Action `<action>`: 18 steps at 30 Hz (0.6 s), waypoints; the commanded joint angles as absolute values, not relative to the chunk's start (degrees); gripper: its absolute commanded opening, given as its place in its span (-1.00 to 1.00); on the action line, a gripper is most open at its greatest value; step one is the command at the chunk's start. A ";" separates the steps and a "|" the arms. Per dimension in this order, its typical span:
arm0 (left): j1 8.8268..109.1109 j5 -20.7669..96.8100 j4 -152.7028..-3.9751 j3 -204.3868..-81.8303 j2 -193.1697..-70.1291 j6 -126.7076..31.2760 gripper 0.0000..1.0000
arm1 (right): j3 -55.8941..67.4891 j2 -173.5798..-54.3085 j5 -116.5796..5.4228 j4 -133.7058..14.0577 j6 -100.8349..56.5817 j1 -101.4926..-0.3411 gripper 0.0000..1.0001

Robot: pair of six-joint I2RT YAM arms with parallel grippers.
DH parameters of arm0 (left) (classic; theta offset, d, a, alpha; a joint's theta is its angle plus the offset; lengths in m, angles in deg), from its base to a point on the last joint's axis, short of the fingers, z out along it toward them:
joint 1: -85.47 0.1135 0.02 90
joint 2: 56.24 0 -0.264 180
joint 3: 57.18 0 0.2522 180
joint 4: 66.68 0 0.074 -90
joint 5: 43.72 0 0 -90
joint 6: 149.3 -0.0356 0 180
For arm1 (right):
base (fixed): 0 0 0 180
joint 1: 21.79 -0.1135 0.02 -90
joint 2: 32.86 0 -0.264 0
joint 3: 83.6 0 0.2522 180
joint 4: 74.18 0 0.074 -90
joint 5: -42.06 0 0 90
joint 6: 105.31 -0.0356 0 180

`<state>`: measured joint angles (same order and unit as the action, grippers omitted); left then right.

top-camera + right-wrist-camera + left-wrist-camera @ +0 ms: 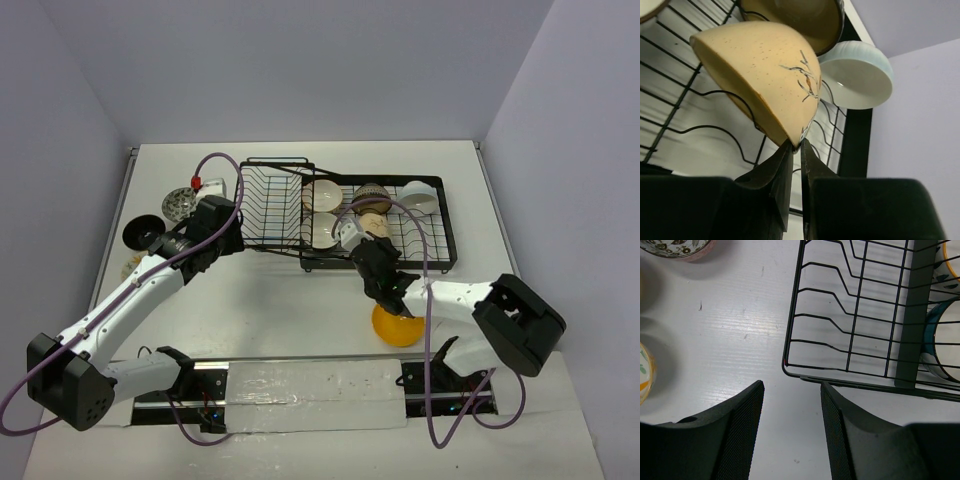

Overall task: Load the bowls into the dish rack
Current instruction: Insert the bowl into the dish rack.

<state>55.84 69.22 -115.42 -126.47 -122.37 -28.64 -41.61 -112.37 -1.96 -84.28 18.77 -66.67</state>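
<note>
The black wire dish rack (270, 205) stands at the back middle. Its basket section holds several bowls, among them cream ones (322, 230) and a white one (420, 198). My right gripper (358, 240) is shut on the rim of a tan speckled bowl (760, 85), held tilted over the rack wires (700, 125); the gripper's jaws (796, 145) pinch the bowl's edge. A bright orange-yellow bowl (397, 326) sits on the table under my right arm. My left gripper (791, 390) is open and empty, just off the rack's near left corner (790, 367).
Left of the rack on the table are a black bowl (140, 232), a grey patterned bowl (180, 203) and a pale one (130, 267). A pale white bowl (857, 75) leans beside the held bowl.
</note>
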 commanded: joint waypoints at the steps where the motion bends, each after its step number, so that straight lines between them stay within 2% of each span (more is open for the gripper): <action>1: 55.59 70.54 -114.37 -126.22 -120.76 -29.41 0.09 | -38.46 -108.63 -6.27 -80.21 12.12 -68.20 -0.69; 13: 55.59 70.63 -114.28 -126.22 -120.40 -29.50 0.10 | -38.02 -108.36 -7.95 -78.17 9.56 -68.37 -0.66; 18: 55.59 70.37 -114.28 -126.22 -120.32 -29.59 0.10 | -37.14 -103.27 -10.58 -77.39 5.26 -68.37 -0.64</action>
